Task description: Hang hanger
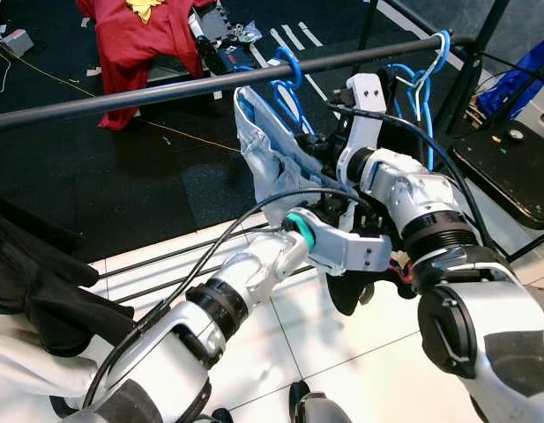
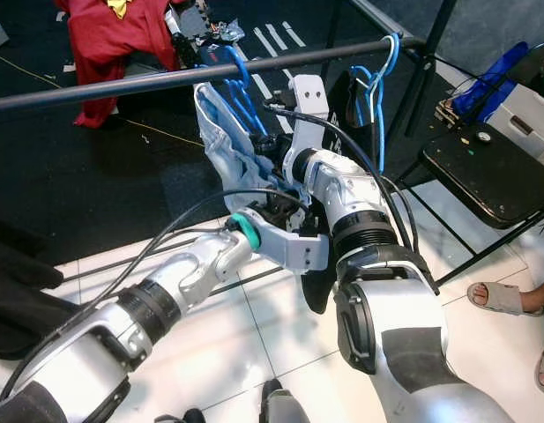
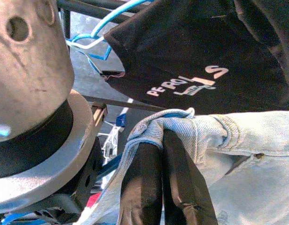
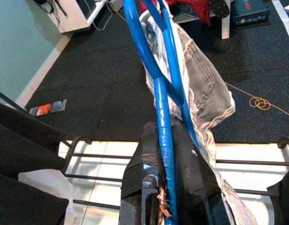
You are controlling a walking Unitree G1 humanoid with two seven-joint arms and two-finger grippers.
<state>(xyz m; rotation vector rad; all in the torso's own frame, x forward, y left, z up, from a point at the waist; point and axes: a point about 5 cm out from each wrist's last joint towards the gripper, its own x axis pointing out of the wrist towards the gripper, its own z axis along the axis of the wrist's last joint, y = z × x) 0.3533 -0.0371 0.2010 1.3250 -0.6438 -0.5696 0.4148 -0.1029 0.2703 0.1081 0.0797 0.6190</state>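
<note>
A blue hanger (image 1: 289,84) carries a light denim garment (image 1: 264,150). Its hook is up at the black rail (image 1: 122,99); I cannot tell whether it rests on the rail. My right gripper (image 4: 165,129) is shut on the hanger's blue bar just below the rail, also seen from the head (image 1: 314,152). My left gripper (image 3: 162,140) is shut on a fold of the denim garment (image 3: 238,136), lower down and close under the right wrist (image 1: 323,210).
More blue hangers (image 1: 426,79) and a black printed T-shirt (image 3: 205,56) hang at the rail's right end. A red garment (image 1: 139,40) lies behind, dark clothing (image 1: 33,282) sits at the left, a black chair (image 1: 510,167) stands at the right. A person's sandalled foot (image 2: 501,295) is nearby.
</note>
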